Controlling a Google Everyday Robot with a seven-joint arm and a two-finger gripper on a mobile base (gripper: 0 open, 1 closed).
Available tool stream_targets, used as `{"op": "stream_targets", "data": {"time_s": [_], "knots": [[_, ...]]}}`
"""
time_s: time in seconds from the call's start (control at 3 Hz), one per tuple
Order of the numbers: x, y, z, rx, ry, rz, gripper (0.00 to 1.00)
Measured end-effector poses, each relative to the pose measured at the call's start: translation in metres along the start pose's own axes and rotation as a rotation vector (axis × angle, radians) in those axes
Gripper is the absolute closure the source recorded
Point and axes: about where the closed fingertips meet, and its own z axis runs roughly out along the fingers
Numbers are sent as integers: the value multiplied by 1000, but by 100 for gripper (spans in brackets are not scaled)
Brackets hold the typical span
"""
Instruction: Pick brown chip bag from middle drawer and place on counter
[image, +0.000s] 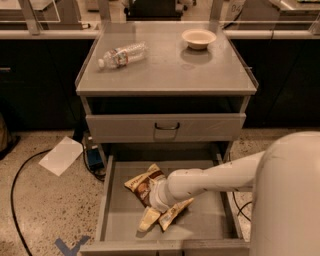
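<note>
The brown chip bag (142, 183) lies slantwise on the floor of the open middle drawer (119, 216), low in the camera view, with its cream-yellow end (149, 218) toward the drawer front. My gripper (158, 198) is at the end of the white arm reaching in from the right. It sits down on the middle of the bag and hides that part. The counter (165, 72) is the grey top of the cabinet above.
A water bottle (122, 54) lies on the counter's left side and a pale bowl (198, 38) stands at its back right. The upper drawer front (166, 126) is closed. White paper (61, 155), a blue box (93, 156) and a black cable (14, 200) lie on the floor to the left.
</note>
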Motion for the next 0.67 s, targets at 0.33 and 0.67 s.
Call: {"op": "stream_targets", "data": {"time_s": [0.33,0.67], "knots": [[25,-12,21,3,30,40,0],[28,-12,22,2,34,43,0]]}}
